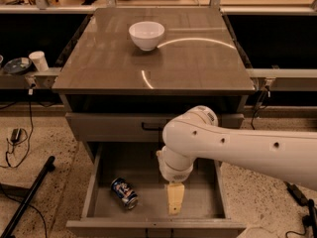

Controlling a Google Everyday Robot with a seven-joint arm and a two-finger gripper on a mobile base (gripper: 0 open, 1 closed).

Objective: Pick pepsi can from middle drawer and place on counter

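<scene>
The pepsi can (124, 193) lies on its side on the floor of the open middle drawer (198, 207), toward its left front. My gripper (174, 201) hangs inside the drawer, pointing down, to the right of the can and apart from it. The white arm reaches in from the right. The counter (198, 58) is the glossy grey-brown slab on top of the cabinet.
A white bowl (146, 34) stands on the counter at the back. The closed drawer panel with a black bar handle (151, 128) is above the open drawer. A white cup (38, 61) sits on a ledge at left. A black pole (27, 197) and cables lie on the floor at left.
</scene>
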